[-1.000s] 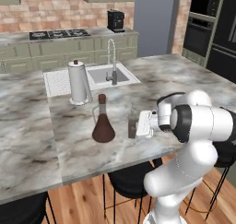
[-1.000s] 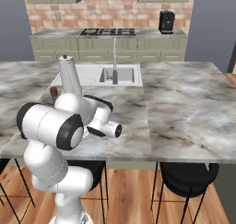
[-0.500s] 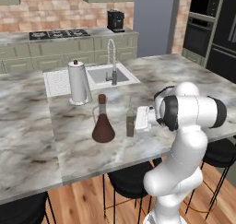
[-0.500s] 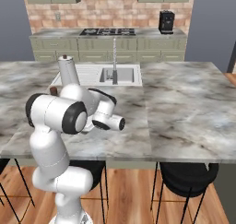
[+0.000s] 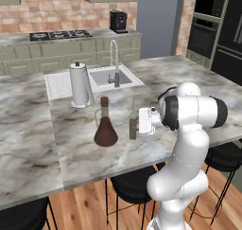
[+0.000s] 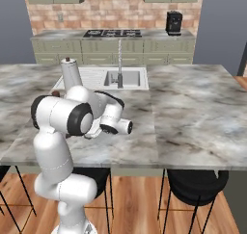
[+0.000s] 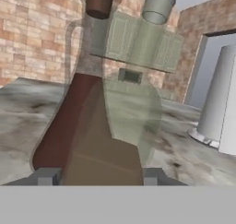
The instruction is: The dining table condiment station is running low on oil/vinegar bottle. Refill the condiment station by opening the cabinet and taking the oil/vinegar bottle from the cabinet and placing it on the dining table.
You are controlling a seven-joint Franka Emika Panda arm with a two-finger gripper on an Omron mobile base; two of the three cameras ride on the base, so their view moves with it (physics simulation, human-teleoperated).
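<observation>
Bottle (image 5: 133, 124) unlabelled, upright between hand (image 5: 142, 121) fingers.

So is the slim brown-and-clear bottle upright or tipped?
Upright: the slim brown-and-clear bottle stands on the grey-white marble top, neck pointing up.

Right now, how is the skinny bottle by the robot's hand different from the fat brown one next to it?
The oil/vinegar bottle is slim and straight-sided; the cone-shaped flask flares wide at the bottom. The bottle is dark only in its lower part and clear above, while the flask is brown in its wide body and clear at the neck. The flask has a cork on top. The bottle sits between the gripper fingers; the flask stands free. Both stand upright on the dining table.
</observation>
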